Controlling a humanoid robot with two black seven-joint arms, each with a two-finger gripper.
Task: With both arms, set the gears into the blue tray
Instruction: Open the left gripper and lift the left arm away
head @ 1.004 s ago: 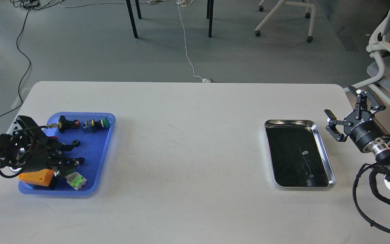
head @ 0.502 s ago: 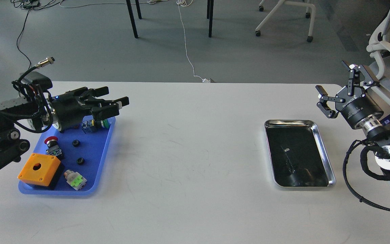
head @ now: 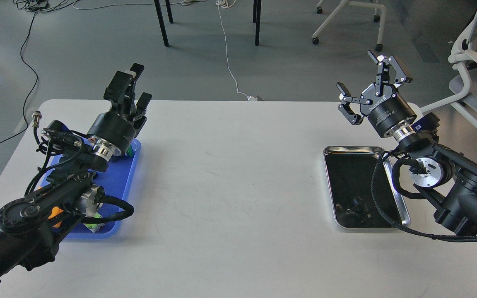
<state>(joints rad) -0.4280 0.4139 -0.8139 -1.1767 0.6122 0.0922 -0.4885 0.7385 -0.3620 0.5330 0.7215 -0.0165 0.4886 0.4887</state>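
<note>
1. Crossing the near-left corner, left arm (head: 35, 215) lies over most of the blue tray (head: 133, 174). Only the tray's right strip and near edge show bare.
2. Gears: none visible now. If any sit in the blue tray, the arm hides them. Cannot confirm count or spot.
3. Near right, steel tray (head: 404, 215) with dark bottom. Small dark shapes low in it read as reflections or parts; too murky to call gears.
4. Handling judgement: gears are small rigid toothed discs, light, not fragile, likely to skid on smooth plastic. Best hold is across the rim, fingertips on opposite teeth, coming straight down. A flat gear gives little height to pinch.
5. Mid-left, left gripper (head: 133, 89) is raised above the tray's far end, pointing up and away. Fingers are apart with nothing seen between them; I cannot tell how wide for sure.
6. Far right, right gripper (head: 373, 89) is lifted clear of the table (head: 230, 186), fingers spread wide, empty.
</note>
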